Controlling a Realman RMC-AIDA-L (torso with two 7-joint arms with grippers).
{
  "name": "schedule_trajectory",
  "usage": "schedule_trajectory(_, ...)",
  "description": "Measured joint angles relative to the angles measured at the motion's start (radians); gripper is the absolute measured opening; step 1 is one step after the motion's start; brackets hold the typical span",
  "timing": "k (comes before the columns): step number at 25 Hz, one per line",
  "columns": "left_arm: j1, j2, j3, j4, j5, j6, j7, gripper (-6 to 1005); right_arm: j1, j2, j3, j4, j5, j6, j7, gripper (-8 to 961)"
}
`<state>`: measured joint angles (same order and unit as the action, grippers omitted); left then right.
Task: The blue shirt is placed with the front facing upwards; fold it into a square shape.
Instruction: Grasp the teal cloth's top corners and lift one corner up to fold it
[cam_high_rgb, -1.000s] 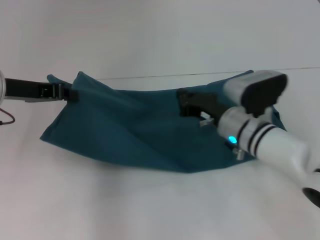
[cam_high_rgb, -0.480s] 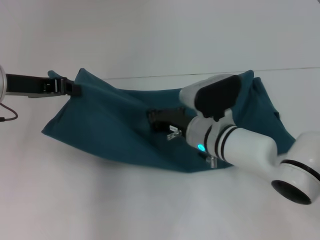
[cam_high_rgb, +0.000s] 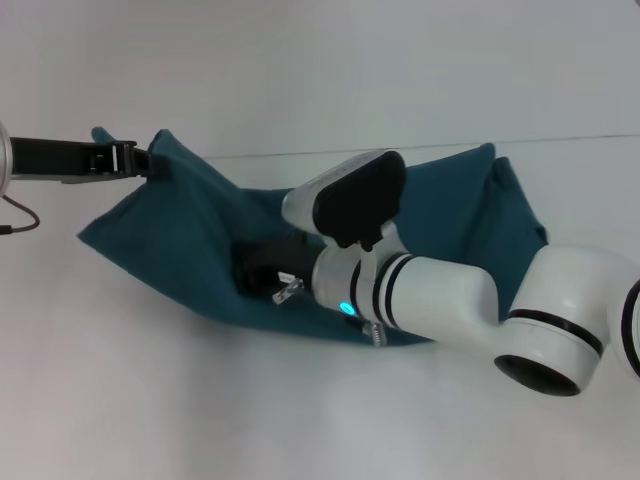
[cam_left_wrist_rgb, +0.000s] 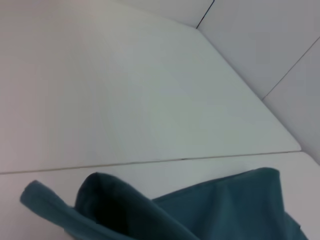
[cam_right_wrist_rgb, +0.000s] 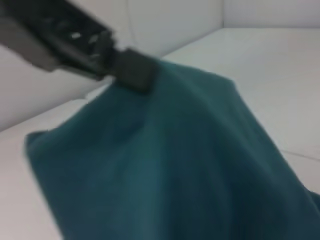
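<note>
A: Where does the blue shirt (cam_high_rgb: 200, 240) lie, and which way does it run?

B: It is spread over the white table (cam_high_rgb: 150, 420), in front of the robot, with its long axis running side to side across the head view. Only plain teal cloth shows. Its far left corner is raised off the table and the fabric slopes down from there in long folds.

A: What holds that corner up?

B: The left gripper (cam_high_rgb: 150, 162). That arm reaches in level from the left edge, and its dark fingers are closed on the shirt's raised corner. The right wrist view shows the same dark jaw tip (cam_right_wrist_rgb: 132, 67) pinched onto the peak of the cloth (cam_right_wrist_rgb: 175, 160).

A: And the right arm?

B: It comes in from the lower right and bends across the shirt, forearm pointing left. The right gripper (cam_high_rgb: 250, 272) sits low over the middle of the shirt near its front edge. Whether its fingers are open or gripping cloth cannot be told.
</note>
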<state>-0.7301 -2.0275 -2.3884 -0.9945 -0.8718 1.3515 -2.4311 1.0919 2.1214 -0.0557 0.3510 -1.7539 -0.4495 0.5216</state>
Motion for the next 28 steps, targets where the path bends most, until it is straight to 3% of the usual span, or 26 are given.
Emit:
schedule_trajectory(4,0.005,0.002,0.000,0.002,-0.026,0.000,0.011,25,-0.037,-0.005,0.056,0.017,-0.081,-0.031,0.001,29)
schedule_trajectory(9,0.015,0.005,0.000,-0.002,-0.031,0.000,0.012,25,-0.169,-0.025,0.159,-0.005,-0.096,-0.126,0.000,33)
schedule_trajectory(13,0.018,0.006,0.000,0.000,-0.032,0.001,0.012,25,-0.231,-0.026,0.202,-0.068,-0.097,-0.142,0.009,36)
schedule_trajectory(28,0.061,0.010,-0.064,-0.073,-0.108,0.072,0.012,25,-0.212,-0.012,0.210,-0.067,-0.099,-0.125,0.001,47)
